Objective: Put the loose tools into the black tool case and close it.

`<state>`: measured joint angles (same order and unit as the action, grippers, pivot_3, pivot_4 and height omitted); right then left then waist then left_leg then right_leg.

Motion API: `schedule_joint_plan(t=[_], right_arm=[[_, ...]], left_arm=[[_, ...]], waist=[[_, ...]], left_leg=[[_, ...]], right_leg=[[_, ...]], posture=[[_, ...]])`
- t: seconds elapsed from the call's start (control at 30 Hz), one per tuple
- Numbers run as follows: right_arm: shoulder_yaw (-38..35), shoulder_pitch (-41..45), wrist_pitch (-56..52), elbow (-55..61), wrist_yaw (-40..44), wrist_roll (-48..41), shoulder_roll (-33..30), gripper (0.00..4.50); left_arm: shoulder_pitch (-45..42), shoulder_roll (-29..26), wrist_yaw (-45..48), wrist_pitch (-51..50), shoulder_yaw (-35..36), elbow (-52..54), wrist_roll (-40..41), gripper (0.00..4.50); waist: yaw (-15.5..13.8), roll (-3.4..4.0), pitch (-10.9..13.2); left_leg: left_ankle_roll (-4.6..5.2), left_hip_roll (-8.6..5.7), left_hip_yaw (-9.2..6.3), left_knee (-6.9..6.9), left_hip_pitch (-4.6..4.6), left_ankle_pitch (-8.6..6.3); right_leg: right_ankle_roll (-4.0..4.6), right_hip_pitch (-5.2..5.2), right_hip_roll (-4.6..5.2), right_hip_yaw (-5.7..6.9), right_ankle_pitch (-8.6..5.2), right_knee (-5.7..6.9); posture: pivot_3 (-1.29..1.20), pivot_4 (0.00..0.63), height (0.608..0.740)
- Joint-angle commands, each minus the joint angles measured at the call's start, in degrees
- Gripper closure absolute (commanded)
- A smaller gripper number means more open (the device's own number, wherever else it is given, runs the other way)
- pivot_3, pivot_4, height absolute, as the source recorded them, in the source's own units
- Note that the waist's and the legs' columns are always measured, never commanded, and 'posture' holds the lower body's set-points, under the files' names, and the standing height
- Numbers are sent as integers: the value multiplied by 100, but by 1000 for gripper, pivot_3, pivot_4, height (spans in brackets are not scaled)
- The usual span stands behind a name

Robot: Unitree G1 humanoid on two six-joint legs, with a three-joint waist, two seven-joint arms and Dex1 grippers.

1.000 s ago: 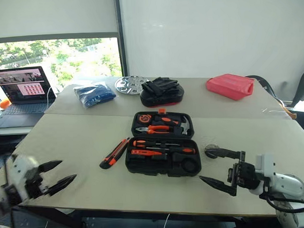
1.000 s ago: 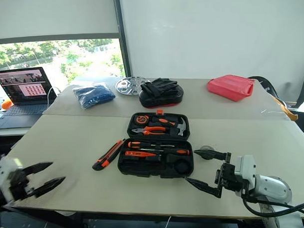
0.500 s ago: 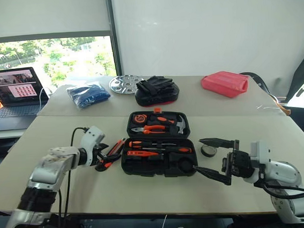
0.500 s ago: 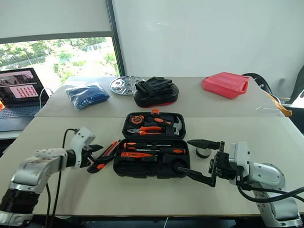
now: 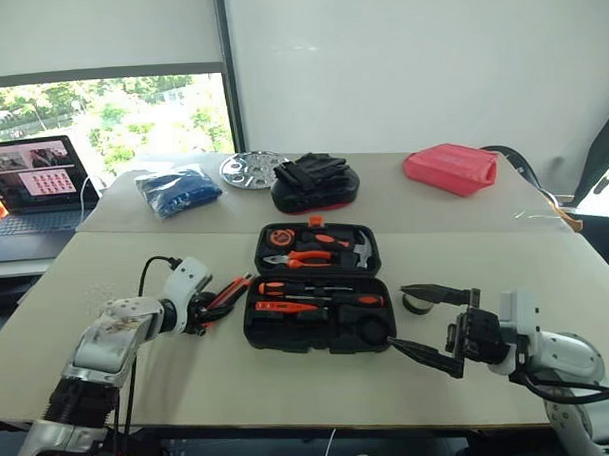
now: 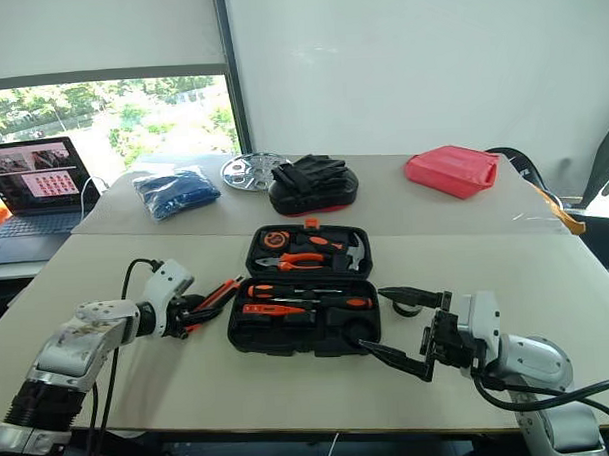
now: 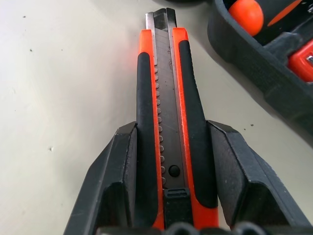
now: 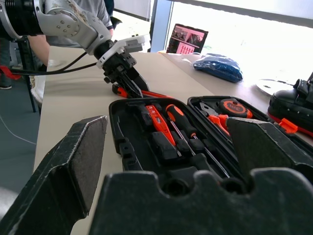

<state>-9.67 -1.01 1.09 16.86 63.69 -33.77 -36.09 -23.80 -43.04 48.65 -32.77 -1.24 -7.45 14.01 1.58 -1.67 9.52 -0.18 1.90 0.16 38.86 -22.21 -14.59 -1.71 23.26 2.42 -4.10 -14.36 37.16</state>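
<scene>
The left gripper (image 7: 168, 196) is clamped across the rear of the utility knife (image 7: 164, 98), one black finger on each rubbery flank; gripping the narrow sides gives flat contact and, by my reading, suits a clean lift. The knife sits left of centre in the head views, just beside the black tool case (image 5: 320, 297), which lies open at frame centre with screwdrivers (image 5: 322, 294) already slotted. Its long axis runs from the gripper diagonally up and right, blade end towards the case. At lower right, the right gripper (image 5: 428, 322) hangs with fingers wide apart and empty, near the tape roll (image 5: 416, 303).
</scene>
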Motion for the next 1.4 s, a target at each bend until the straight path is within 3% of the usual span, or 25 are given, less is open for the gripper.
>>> schedule_joint_plan(t=[0.03,0.17,0.3,0.5,0.63,1.2,1.23,1.4], right_arm=[[-240,-84,108,205,20,-45,-99,0],[-290,-171,66,205,62,-88,-172,0],[-282,-179,22,203,69,-85,-226,0],[-282,-319,-35,371,-39,-64,-225,0],[-388,-537,-57,528,-119,-80,-246,0],[-460,-783,-72,731,-312,-80,-239,0],[-438,-747,-75,709,-317,-69,-233,0],[-368,-625,-79,617,-314,-31,-215,0]], left_arm=[[-329,-267,1259,1681,510,-336,383,2846],[-796,-260,2672,1880,185,-293,809,2846],[-1499,68,3406,1817,-921,-21,350,2846],[-2034,738,3155,2036,-1817,-341,-515,2846],[-1994,885,2915,2159,-2197,-447,-1075,2846],[-1928,1092,3023,2074,-2515,-488,-1518,2846],[-1949,1128,3003,2000,-2488,-498,-1497,2346],[-2067,1261,2943,1789,-2232,-465,-1272,783]], waist=[[-18,-1,1],[-160,-3,2],[-216,-3,2],[-127,-3,3],[-50,-3,3],[-76,0,1],[-76,0,1],[-82,0,1]], left_leg=[[0,-1,0,0,-4,0],[-1,-9,-1,9,-15,1],[-1,-12,2,11,-14,1],[0,-10,0,10,-16,0],[1,-9,-5,10,-16,0],[1,-11,-4,14,-8,0],[1,-11,-4,14,-8,0],[1,-11,-5,15,-8,0]], right_leg=[[1,2,0,1,0,0],[-2,-1,9,11,-1,-8],[-9,-8,10,8,-2,-13],[-9,-4,0,2,-2,-11],[-8,-3,-1,2,-2,-8],[-11,-12,0,1,-3,-6],[-11,-13,0,1,-3,-6],[-12,-13,1,1,-3,-6]], posture=[[0,150,740],[0,150,740],[0,150,740],[0,150,740],[0,150,740],[0,150,740],[0,150,740],[0,150,740]])
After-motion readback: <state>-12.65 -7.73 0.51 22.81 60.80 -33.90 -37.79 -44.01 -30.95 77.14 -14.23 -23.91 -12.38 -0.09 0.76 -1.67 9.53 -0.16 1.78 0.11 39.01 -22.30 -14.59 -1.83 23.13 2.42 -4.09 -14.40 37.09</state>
